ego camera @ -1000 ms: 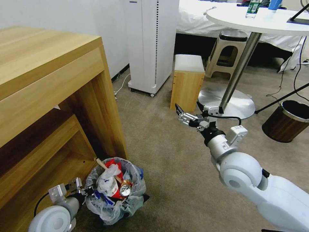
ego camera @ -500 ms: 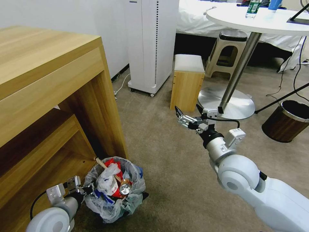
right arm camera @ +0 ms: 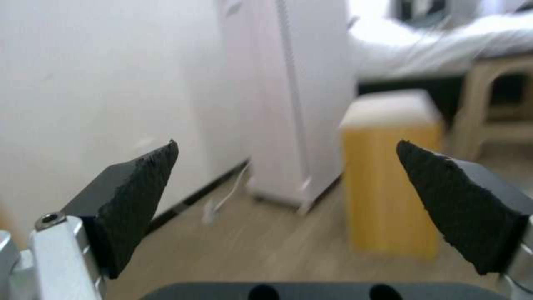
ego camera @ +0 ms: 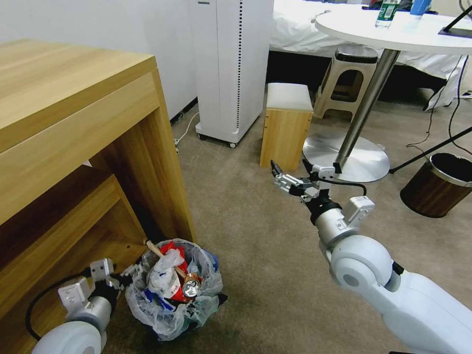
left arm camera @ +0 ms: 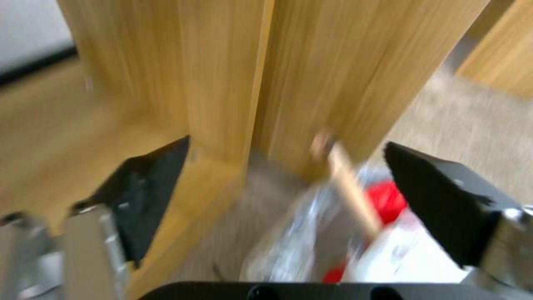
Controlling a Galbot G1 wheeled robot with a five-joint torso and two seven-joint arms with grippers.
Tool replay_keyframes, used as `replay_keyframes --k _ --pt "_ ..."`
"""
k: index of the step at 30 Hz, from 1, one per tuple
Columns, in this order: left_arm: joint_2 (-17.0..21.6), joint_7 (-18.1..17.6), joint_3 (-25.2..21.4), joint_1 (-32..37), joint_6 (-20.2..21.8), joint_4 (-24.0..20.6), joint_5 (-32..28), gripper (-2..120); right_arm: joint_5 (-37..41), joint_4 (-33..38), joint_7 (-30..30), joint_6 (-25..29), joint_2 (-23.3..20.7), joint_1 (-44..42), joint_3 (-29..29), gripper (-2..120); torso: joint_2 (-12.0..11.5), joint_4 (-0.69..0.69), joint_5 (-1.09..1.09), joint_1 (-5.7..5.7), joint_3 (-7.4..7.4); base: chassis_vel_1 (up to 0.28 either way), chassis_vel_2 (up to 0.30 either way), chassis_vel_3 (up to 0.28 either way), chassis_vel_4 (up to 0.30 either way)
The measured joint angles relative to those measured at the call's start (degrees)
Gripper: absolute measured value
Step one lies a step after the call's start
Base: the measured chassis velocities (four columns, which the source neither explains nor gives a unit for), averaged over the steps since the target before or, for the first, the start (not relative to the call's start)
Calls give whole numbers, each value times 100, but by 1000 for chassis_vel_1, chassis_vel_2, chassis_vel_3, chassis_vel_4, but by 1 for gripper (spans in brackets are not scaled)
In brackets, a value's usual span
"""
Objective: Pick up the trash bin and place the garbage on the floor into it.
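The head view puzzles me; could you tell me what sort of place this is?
Probably a bedroom or hotel room: a bed with white sheets at the back, carpet on the floor, and a round table with stools beside it.

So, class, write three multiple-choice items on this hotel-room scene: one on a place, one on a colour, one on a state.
1. The trash bin stands:
A by the wooden desk's side panel
B under the round table
C on the bed

2. The stool beside the air purifier has a seat coloured:
A red
B white
C black

3. The right end effector is:
A shut on a can
B shut on a wrapper
C open

A: the bin sits at the wooden desk.
B: the wooden stool has a white top.
C: its jaws stand apart, nothing between them.
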Motion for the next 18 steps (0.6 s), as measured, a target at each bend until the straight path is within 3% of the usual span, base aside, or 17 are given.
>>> replay_keyframes --k 6,7,9,10,18 --pt "-360 172 55 147 -234 -403 544 100 -636 -60 -353 473 211 -800 1238 100 0 1 -1 0 0 0 0 0 0" --pt "-360 172 55 147 -234 -403 544 100 -636 -60 -353 473 211 -800 1238 100 0 1 -1 0 0 0 0 0 0" --pt "-476 211 70 205 -293 -598 666 100 -962 11 -619 726 415 -1579 2211 100 0 -1 0 0 -1 0 0 0 0" --pt "-491 234 77 234 -320 -640 708 100 -1011 35 -668 766 473 -1751 2403 100 0 -1 -1 0 -1 0 0 0 0" --pt "-512 379 138 452 -515 -790 1006 100 -1562 132 -833 1091 929 -2819 3319 100 0 -1 -2 0 -1 0 0 0 0"
